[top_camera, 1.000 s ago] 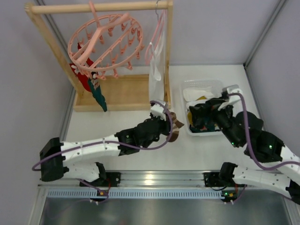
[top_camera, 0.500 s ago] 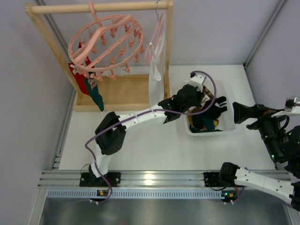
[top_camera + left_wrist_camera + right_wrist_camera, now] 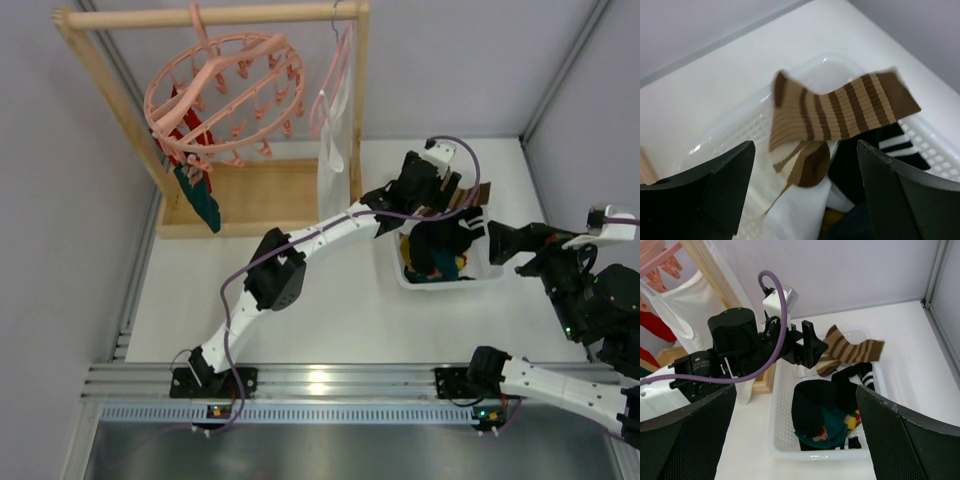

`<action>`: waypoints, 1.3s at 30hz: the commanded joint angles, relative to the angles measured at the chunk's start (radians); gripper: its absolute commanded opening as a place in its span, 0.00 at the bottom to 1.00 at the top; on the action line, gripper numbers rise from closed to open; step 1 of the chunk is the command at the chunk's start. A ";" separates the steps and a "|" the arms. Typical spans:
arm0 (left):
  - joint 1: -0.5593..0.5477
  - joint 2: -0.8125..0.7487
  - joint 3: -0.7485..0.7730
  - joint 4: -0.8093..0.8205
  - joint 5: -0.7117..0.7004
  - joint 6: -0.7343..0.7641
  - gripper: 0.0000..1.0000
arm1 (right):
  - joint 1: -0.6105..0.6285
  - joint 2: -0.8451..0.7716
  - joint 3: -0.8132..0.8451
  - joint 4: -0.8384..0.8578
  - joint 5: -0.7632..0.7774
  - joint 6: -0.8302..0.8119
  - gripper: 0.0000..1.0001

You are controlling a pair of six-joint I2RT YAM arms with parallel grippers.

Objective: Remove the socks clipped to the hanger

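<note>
The round pink hanger (image 3: 225, 95) hangs from the wooden rail at the back left. A red sock (image 3: 183, 108) and a dark teal sock (image 3: 200, 200) are clipped at its left side. My left gripper (image 3: 440, 185) is stretched out over the white basket (image 3: 398, 272), and its jaws (image 3: 805, 200) are open. A brown striped sock (image 3: 840, 115) lies loose below and ahead of them, over the basket's far part, touching neither finger. My right gripper (image 3: 795, 435) is open and empty, just right of the basket (image 3: 815, 456).
The wooden rail frame (image 3: 210, 15) also carries a slim pink hanger with white cloth (image 3: 333, 150), just left of the left arm's wrist. Inside the basket lie black socks (image 3: 825, 400), a teal sock (image 3: 832, 426) and white cloth (image 3: 795, 220).
My left gripper reached from the table's middle to over the basket, then opened and let go of the brown striped sock. My right gripper drew back off the basket to the right. The ring hanger swung.
</note>
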 commanded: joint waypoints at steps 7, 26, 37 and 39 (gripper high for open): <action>-0.053 -0.437 -0.455 -0.001 -0.191 -0.056 0.92 | 0.000 0.042 -0.049 0.055 0.001 -0.013 0.99; -0.173 -1.374 -1.235 -0.525 -0.577 -0.493 0.98 | 0.000 0.123 -0.284 0.438 -0.245 -0.084 0.99; 0.339 -1.577 -1.393 -0.562 -0.366 -0.447 0.99 | -0.009 0.301 -0.336 0.649 -0.528 -0.140 0.99; 0.407 -1.577 -1.436 -0.470 -0.390 -0.430 0.98 | -0.022 0.350 -0.338 0.675 -0.571 -0.138 0.99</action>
